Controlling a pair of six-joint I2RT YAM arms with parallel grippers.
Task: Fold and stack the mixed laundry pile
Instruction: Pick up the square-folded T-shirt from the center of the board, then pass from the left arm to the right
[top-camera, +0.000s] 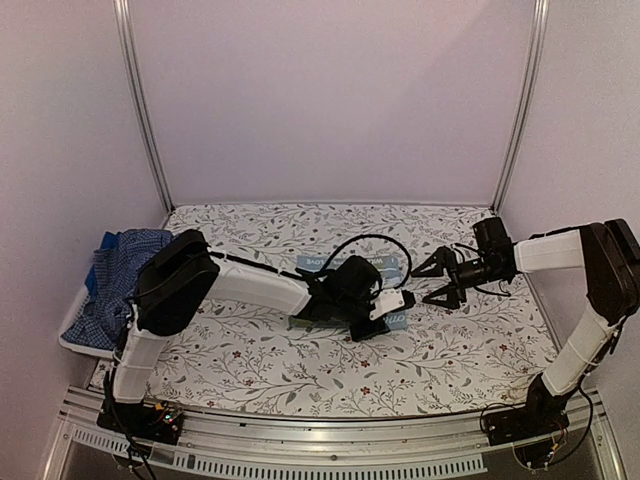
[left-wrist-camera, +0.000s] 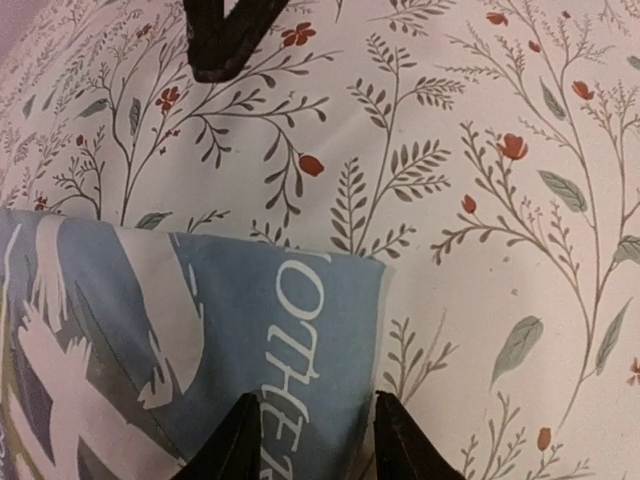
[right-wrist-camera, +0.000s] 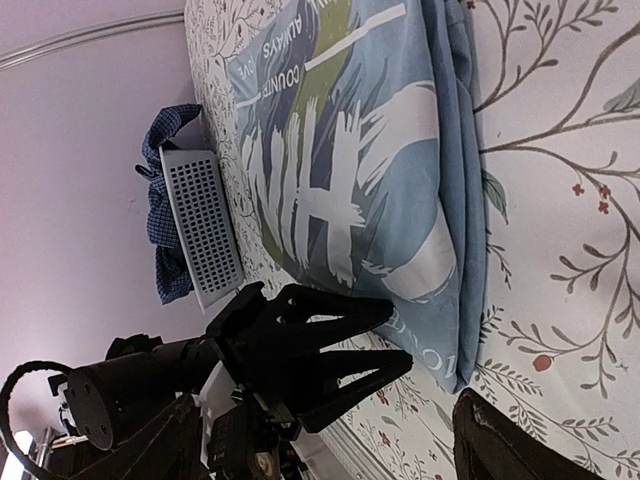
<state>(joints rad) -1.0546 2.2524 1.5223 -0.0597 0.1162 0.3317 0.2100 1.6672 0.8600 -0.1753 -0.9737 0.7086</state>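
L claw (left-wrist-camera: 318, 445) half-open astride lt-blue shirt (right-wrist-camera: 350, 150) corner, frame centre; R claw (top-camera: 433, 280) wide, empty. Pinch all layers b4 lifting, else fold slips.

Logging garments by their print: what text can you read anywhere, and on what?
"OTHE", then cut off: white print on the light-blue shirt, left wrist view.
"COUNT", probably "ALWAYS": small print on the same shirt, right wrist view.
Its large white lettering: too blurred to read; the top view's print: partly legible, "LOVE" at the shirt's edge.
Basket and checked shirt: none.
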